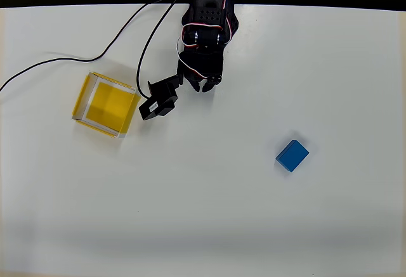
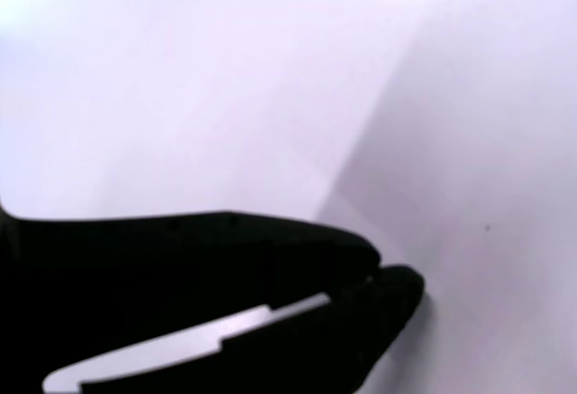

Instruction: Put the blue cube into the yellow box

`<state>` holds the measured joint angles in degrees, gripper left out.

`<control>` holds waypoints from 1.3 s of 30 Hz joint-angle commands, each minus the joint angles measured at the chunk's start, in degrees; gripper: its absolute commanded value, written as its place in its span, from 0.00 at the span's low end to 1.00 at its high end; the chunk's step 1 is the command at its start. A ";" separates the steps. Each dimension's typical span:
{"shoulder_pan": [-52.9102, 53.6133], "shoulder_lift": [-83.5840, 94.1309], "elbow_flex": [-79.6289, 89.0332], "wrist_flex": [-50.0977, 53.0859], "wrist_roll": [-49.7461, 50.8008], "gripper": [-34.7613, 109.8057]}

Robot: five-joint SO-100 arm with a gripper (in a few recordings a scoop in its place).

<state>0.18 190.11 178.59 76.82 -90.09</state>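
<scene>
The blue cube (image 1: pixel 292 155) lies on the white table at the right of the overhead view, standing alone and turned at an angle. At the left sits the yellow box (image 1: pixel 106 104), open-topped, nothing inside it. My black gripper (image 1: pixel 203 87) hangs near the top centre, between the two and far from the cube. Its jaws are together with nothing between them. In the wrist view the gripper (image 2: pixel 383 273) shows as dark fingertips (image 2: pixel 347 250) pressed together over bare white table.
Black cables (image 1: pixel 95 56) run from the arm's base across the table's upper left, passing just behind the box. The wrist camera block (image 1: pixel 158 99) juts out beside the box's right wall. The table's far edge (image 1: pixel 317 7) meets a dark background.
</scene>
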 commanded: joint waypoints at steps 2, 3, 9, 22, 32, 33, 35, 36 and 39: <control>0.18 1.32 1.58 0.79 -0.18 0.24; 0.18 1.32 1.58 0.79 -0.18 0.24; 0.18 1.32 1.58 0.79 -0.18 0.24; 0.09 1.49 1.58 0.79 -0.09 0.24; -0.70 -0.97 1.58 -1.23 -6.15 0.27; -0.79 -2.46 1.32 -3.43 -6.06 0.27; -0.79 -5.98 -0.79 -8.70 -5.80 0.30; -1.05 -8.09 -2.29 -11.51 -4.75 0.32; -2.72 -16.79 -8.96 -19.16 -3.08 0.36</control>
<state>-0.35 179.30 177.63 65.48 -93.96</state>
